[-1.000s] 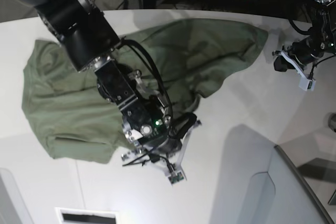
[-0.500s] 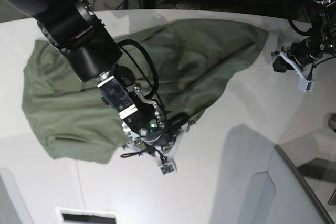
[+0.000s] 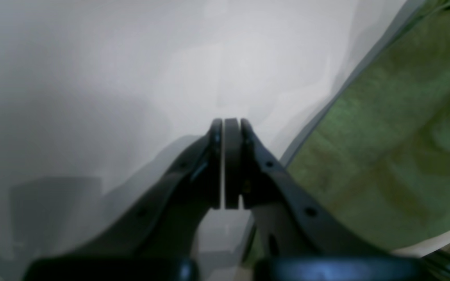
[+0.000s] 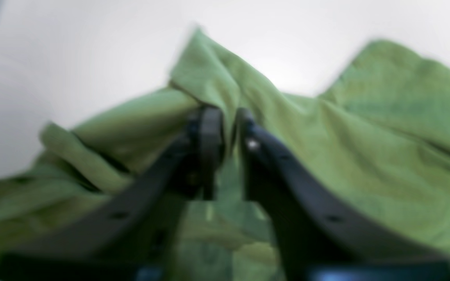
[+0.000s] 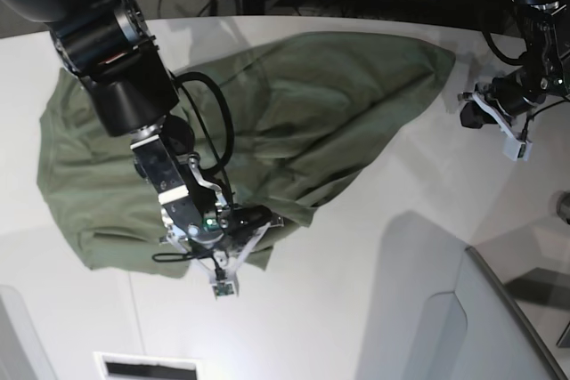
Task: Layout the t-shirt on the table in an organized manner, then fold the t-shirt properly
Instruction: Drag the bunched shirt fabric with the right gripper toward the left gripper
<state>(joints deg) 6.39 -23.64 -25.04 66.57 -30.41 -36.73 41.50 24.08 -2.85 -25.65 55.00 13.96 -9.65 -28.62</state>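
Light falls from overhead onto the table (image 5: pixel 392 184), bright white across the middle of the base view, while the room beyond the 12 o'clock edge stays dim. Soft grey shadows lie toward 5 o'clock near the grey panel (image 5: pixel 499 327). The right wrist view is soft: the t-shirt (image 4: pixel 365 156) there is smeared by motion blur, and the left wrist picture darkens toward 8 o'clock.

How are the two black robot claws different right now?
The right gripper has a narrow gap between its jaws with olive-green t-shirt cloth bunched in it; the left gripper is pressed shut on nothing. The right one sits over the shirt's lower edge; the left one hangs over the bare white table beside the shirt. Both have the same dark curved fingers.
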